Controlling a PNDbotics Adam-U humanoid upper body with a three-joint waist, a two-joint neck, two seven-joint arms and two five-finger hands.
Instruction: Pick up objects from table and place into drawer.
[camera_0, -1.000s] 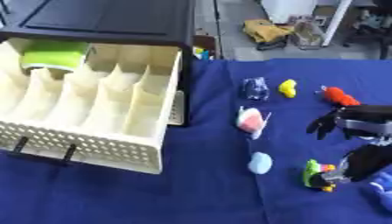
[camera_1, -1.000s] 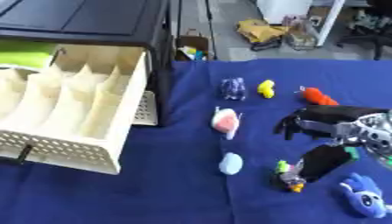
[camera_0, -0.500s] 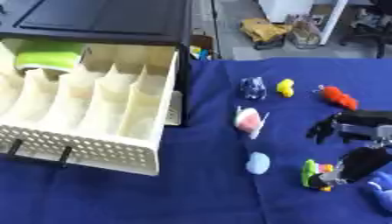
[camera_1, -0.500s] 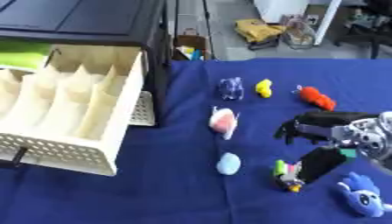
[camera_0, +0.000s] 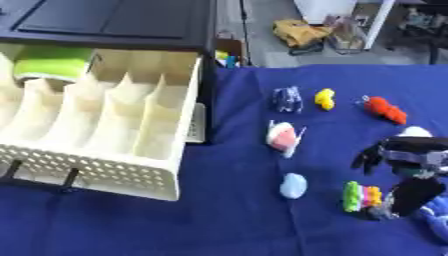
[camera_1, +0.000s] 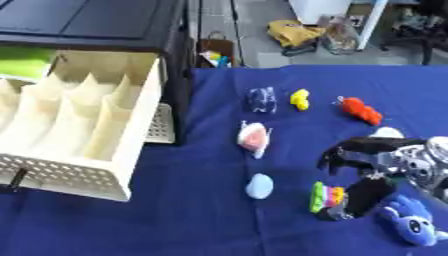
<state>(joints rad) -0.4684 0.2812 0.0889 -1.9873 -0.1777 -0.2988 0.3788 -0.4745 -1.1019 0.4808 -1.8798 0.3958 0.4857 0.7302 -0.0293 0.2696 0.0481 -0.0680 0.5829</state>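
The cream drawer (camera_0: 114, 170) stands pulled out at the left, split by dividers, with a green object (camera_0: 48, 62) in its back left compartment. Small toys lie on the blue cloth: a dark blue one (camera_1: 260, 99), a yellow one (camera_1: 300, 98), a red one (camera_1: 359, 111), a pink and white one (camera_1: 254, 137), a light blue one (camera_1: 259, 186) and a green multicoloured one (camera_1: 320, 196). My right hand (camera_1: 394, 155) hovers at the right, open, fingers arched downward. Its thumb (camera_1: 363, 197) hangs right beside the green multicoloured toy. My left hand is out of sight.
A black cabinet (camera_0: 105, 22) holds the drawer. A blue plush toy (camera_1: 411, 225) lies at the lower right under my hand, and a white object (camera_1: 385, 132) peeks out behind it. Beyond the table's far edge lie floor and clutter.
My right hand has sunk a little toward the near edge, bringing its thumb closer to the green multicoloured toy. The toys have not moved.
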